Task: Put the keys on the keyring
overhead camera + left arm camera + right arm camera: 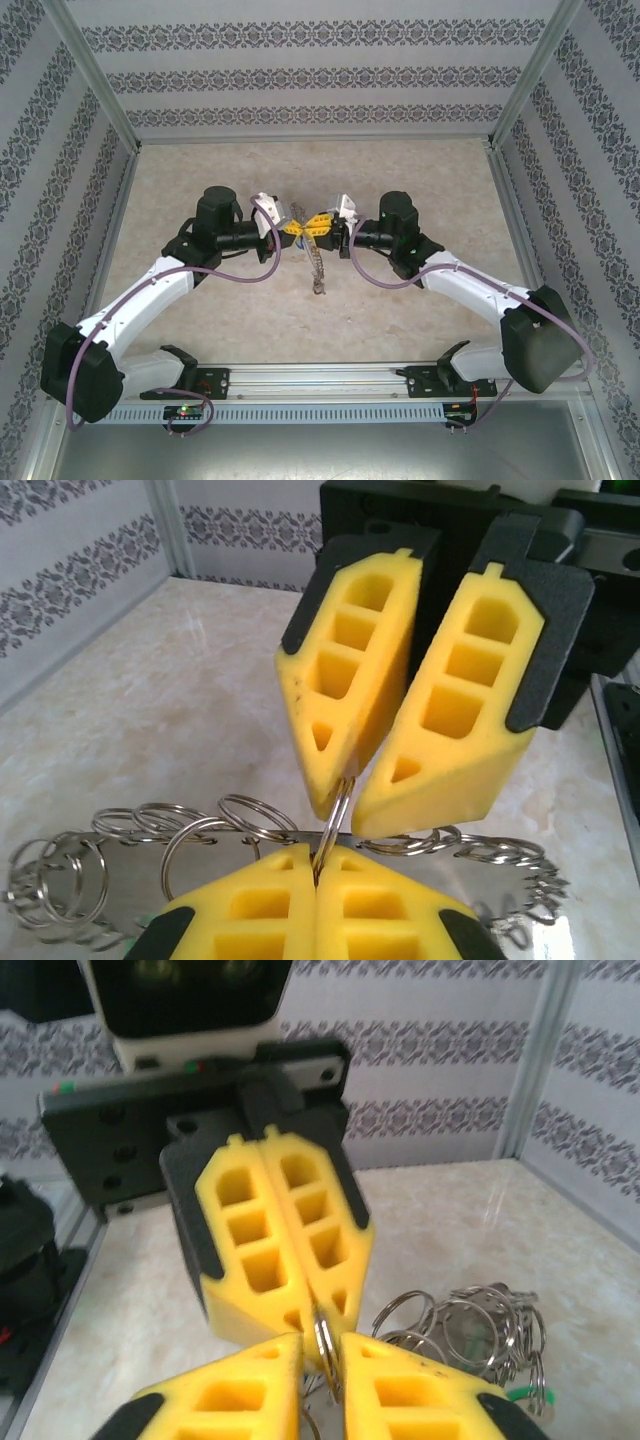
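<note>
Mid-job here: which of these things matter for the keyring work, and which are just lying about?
Job: left gripper, shut on a metal ring; right gripper, open around it; bunch of split rings.
Not part of it: table, patterned walls.

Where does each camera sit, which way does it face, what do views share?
Top external: above, behind the bases, looking down on the table; left arm, right arm show.
Left wrist: faces the right gripper; own fingers at bottom.
Right wrist: faces the left gripper; own fingers at bottom.
Shared: wrist views both see the metal ring.
</note>
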### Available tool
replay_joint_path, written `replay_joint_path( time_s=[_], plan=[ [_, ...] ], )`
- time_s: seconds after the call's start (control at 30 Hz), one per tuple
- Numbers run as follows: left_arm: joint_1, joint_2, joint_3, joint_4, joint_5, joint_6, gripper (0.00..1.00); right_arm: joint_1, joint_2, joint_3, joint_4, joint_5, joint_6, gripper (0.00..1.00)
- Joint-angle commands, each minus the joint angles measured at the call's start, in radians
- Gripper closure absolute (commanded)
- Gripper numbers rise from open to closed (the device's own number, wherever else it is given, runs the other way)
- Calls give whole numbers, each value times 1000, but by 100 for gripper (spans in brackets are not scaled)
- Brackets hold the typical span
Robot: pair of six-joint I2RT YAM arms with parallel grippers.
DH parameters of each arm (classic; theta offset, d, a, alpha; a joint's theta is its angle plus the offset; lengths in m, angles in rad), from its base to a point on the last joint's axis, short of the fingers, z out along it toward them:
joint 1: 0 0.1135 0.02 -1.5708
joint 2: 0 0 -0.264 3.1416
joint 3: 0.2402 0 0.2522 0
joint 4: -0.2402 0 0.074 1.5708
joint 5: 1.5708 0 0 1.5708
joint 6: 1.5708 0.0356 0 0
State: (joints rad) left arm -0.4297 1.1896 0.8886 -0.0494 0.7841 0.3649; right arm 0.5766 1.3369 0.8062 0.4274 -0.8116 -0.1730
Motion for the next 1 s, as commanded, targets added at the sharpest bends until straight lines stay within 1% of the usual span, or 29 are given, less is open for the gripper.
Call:
replay_joint_path(
  time_s=[0.0, 0.03, 0.13, 0.2, 0.3, 0.43, 0.67, 0.87, 0.97],
  plan=[
    [3, 7, 83, -102, 38, 124, 100, -16, -19, 82, -378, -117, -271, 77],
    [3, 13, 98, -146, 37, 156, 100, -19, -16, 116, -484, -119, -352, 75],
    [3, 34, 140, -267, 35, 240, 100, -28, 6, 207, -718, -127, -536, 72],
    [1, 39, 150, -316, 36, 283, 100, -36, 24, 254, -804, -131, -595, 72],
    [1, 45, 155, -349, 39, 316, 100, -39, 60, 312, -883, -156, -642, 70],
    [-1, 56, 155, -363, 47, 333, 100, -28, 94, 349, -885, -163, -646, 70],
    [-3, 70, 155, -362, 81, 337, 100, 8, 137, 387, -852, -82, -611, 69],
    [-5, 75, 152, -372, 92, 342, 100, 15, 151, 393, -831, -67, -586, 68],
    [-7, 79, 153, -372, 101, 344, 100, 25, 161, 396, -820, -76, -572, 64]
  ],
)
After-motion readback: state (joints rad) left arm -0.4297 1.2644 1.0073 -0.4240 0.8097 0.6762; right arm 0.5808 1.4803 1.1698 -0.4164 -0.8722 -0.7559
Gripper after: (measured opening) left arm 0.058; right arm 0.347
